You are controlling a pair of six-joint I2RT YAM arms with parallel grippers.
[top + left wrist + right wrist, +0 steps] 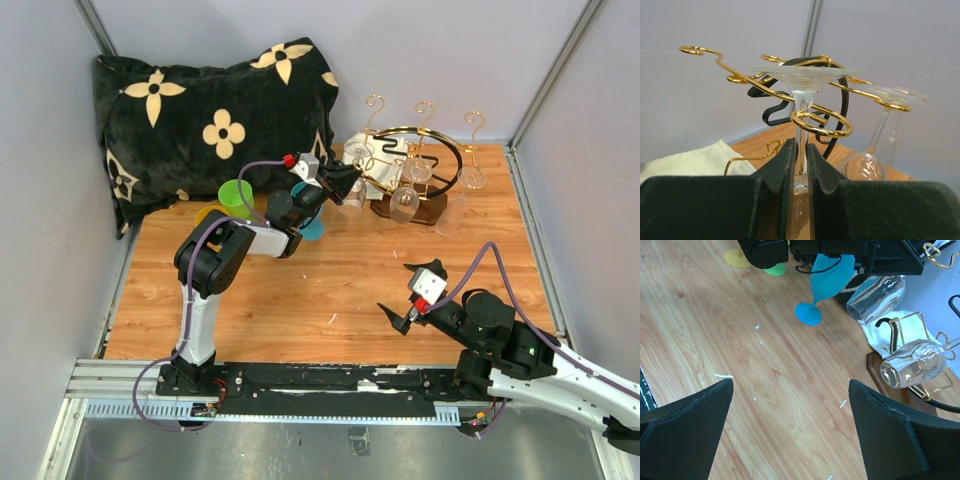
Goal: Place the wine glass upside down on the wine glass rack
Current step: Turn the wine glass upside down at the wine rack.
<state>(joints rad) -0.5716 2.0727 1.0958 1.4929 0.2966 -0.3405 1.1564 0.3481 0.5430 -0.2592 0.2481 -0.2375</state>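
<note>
Wooden tabletop (300, 290) between grey walls. At far side, left gripper (800, 160) pinched on stem of wine glass (802, 100), hanging foot-up in curled gold hook of wine glass rack (825, 131). Right gripper (790, 385) spread wide over wood, well apart from rack.

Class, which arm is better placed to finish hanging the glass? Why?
Left. The left gripper clamps the glass stem inside a hook of the rack. The right gripper is open, far off.

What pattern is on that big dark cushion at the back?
Black plush cushion with cream four-petal flower motifs; clearest in the top external view.
</note>
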